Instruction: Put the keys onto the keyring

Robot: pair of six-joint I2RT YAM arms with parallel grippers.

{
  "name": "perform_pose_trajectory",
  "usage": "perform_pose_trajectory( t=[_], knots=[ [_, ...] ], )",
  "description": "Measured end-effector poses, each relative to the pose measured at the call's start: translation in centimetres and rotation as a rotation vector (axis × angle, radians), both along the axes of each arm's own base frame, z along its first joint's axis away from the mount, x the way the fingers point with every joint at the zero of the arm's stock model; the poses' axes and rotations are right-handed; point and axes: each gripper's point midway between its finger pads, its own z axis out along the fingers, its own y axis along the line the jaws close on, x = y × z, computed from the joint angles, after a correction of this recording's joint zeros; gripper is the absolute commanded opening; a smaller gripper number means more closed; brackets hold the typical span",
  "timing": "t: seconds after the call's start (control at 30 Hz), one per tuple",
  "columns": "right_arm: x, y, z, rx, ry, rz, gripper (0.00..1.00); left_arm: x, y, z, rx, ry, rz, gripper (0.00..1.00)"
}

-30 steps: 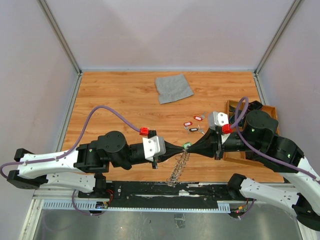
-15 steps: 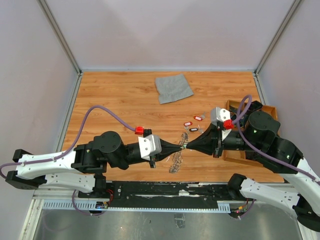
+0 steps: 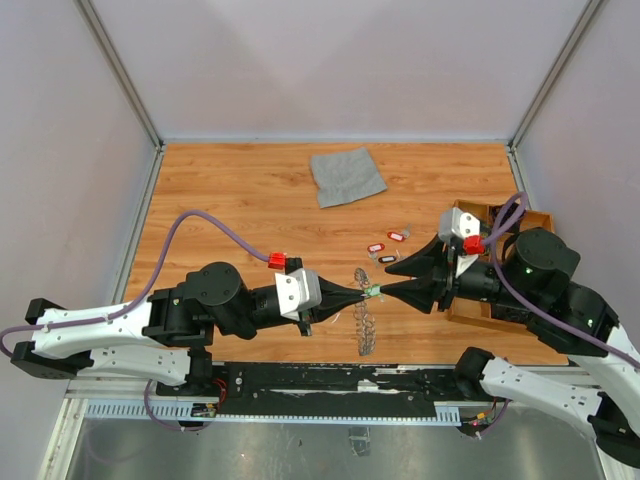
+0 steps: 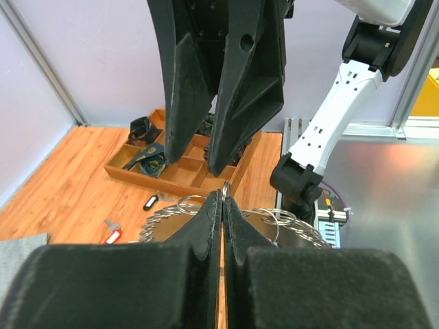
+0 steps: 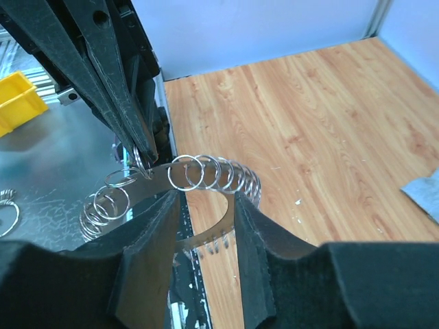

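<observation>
The left gripper (image 3: pixel 362 292) is clamped tight on the large silvery metal keyring (image 3: pixel 365 325), and that ring, with its fringe of small wire loops, dangles in the air left of the brown wooden tray (image 3: pixel 538 214). The right gripper (image 3: pixel 386 282) has its jaws apart, just short of the ring's flat band. Tiny silver keys (image 3: pixel 387 248) with red and black plastic tags lie on the table (image 3: pixel 230 190), just left of the tray.

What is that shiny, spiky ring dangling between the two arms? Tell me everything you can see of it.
The keyring is a flat silvery metal band with many small wire loops strung along it. It hangs in mid-air, pinched at its edge by the shut left end effector. The right end effector, jaws apart, is just short of the band.
</observation>
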Motion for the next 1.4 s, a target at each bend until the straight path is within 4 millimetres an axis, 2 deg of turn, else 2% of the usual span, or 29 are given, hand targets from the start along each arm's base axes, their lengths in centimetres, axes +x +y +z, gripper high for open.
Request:
perform_pose_trajectory(
  t=[0.17,0.3,0.53,0.8,1.2,1.4],
  knots=[
    [-0.1,-0.8,0.7,0.022,-0.041,-0.02,0.48,0.0,0.0,0.0,0.0,0.002,0.0,0.01],
    [-0.8,-0.8,1.1,0.03,-0.089,0.026,0.49,0.0,0.0,0.0,0.0,0.005,0.0,0.01],
    [-2.0,-0.8,2.1,0.062,-0.227,0.118,0.37,0.0,-0.4,-0.4,0.01,0.016,-0.001,0.01],
    [-2.4,0.3,1.8,0.008,-0.27,0.218,0.31,0.0,-1.0,-1.2,0.033,0.024,-0.002,0.01],
    [-3.1,0.5,0.3,-0.049,-0.241,0.283,0.31,0.0,-1.3,-1.9,0.057,0.026,-0.001,0.01],
    [-2.9,0.7,-0.4,-0.074,-0.23,0.286,0.27,0.0,-1.3,-2.0,0.059,0.026,0.0,0.01]
  ],
)
